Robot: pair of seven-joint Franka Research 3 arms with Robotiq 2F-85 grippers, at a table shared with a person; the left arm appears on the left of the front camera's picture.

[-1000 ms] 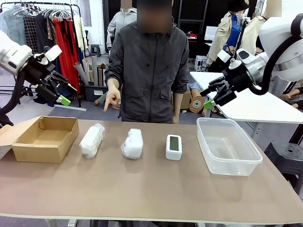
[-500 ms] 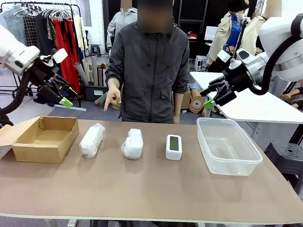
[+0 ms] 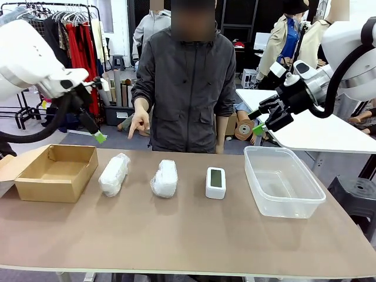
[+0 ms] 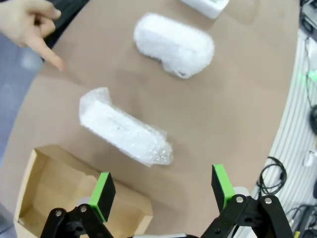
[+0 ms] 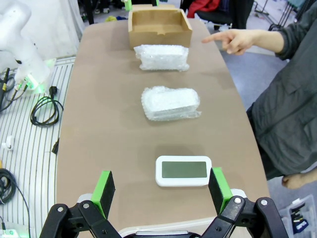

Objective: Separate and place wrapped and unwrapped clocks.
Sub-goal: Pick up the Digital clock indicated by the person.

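While the left gripper hangs in the air over the near corner of the cardboard box, its green pads are spread wide with nothing between them. From the front most of it is tucked behind its own arm, with just one green pad poking out. The box sits at the table's left end, open on top with its bare brown floor showing, and its left flap runs off the picture edge.

Just right of the box is the first wrapped clock, lying on the tabletop. The second wrapped clock lies a bit further right. The wrap is too cloudy to make out what's inside either one. The person's hand points down behind them at the far edge.

Next is the bare digital clock, lying screen up. The left wrist view crops it at the top. At the right end, the clear plastic tub shows the tabletop through its bottom. The right gripper hangs above the tub's far side, jaws apart and holding nothing.
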